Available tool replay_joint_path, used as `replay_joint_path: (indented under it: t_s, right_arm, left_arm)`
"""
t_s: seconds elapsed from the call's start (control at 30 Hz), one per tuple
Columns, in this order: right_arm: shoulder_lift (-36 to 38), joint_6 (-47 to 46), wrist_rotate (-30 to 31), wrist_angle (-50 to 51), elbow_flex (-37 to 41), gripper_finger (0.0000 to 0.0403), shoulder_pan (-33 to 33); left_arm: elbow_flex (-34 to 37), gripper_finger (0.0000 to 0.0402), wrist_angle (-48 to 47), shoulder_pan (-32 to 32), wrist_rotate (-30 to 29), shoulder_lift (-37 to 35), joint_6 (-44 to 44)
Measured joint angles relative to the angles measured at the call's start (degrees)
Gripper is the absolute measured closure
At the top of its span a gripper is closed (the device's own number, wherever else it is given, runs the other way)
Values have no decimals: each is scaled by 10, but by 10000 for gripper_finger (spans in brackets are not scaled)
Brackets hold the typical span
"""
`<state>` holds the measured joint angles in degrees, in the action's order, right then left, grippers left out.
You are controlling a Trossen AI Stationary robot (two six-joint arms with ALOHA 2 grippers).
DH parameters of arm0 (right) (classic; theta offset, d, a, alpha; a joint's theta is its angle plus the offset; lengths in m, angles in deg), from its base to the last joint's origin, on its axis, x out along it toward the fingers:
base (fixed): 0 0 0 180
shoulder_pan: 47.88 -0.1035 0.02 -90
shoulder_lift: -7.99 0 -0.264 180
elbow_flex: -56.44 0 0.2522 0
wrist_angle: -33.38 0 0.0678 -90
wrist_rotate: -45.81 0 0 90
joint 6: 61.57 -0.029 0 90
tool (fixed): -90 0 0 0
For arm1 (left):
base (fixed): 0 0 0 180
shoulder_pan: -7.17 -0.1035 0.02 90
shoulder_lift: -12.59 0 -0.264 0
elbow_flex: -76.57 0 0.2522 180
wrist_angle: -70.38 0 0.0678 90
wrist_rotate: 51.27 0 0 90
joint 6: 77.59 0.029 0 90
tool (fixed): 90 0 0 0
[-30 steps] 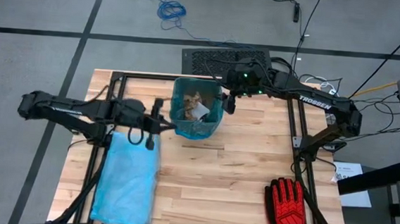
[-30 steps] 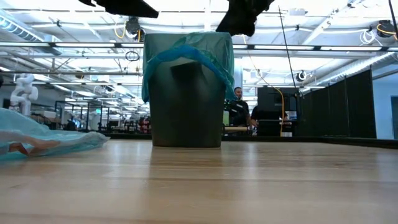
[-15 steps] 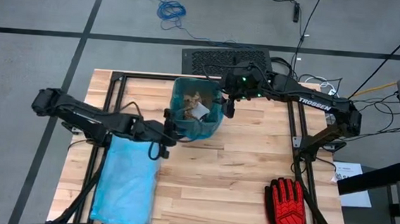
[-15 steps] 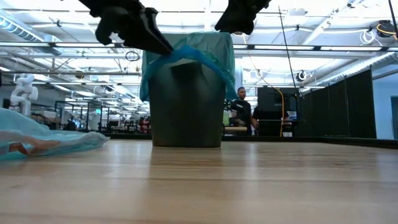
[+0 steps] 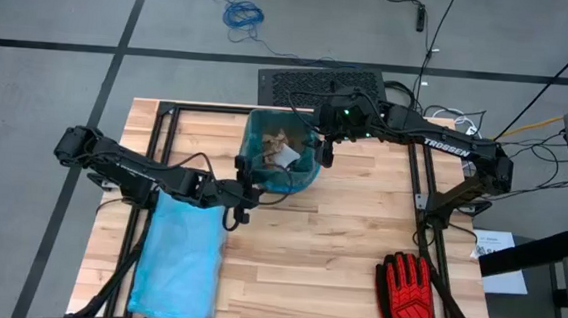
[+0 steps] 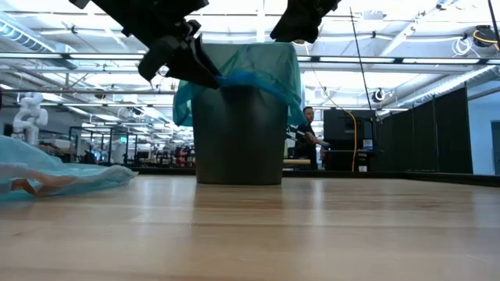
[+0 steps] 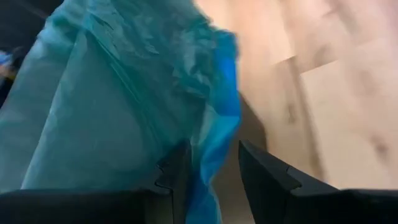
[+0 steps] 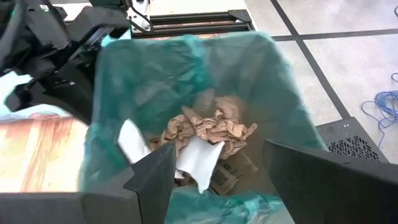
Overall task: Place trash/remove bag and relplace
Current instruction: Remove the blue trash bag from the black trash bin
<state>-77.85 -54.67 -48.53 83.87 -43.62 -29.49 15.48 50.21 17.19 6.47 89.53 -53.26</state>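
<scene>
Crumpled brown and white paper trash [image 8: 208, 134] fills the dark bin's teal liner [image 5: 293, 175]; left gripper [image 7: 211, 171], jaws parted, straddles its rim, right gripper [image 5: 327, 147] wide above. Bag removal remains.

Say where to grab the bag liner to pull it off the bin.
Grip the liner at its folded-over cuff, which hangs loose outside the bin. Come from outside the rim, as the left gripper does, its open jaws astride the blue hem. The trash stays clear inside.
</scene>
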Motion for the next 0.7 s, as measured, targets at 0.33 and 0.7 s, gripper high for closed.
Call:
replay_joint_path:
  t_s: [0.33, 0.7]
  right_arm:
    - [-1, -66, 54, 23, 0, 195, 69]
    - [-100, -120, -313, 11, 1, 234, 311]
  left_arm:
    - [-111, 394, -108, 30, -57, -10, 17]
    - [-216, 400, -223, 32, -116, -10, 16]
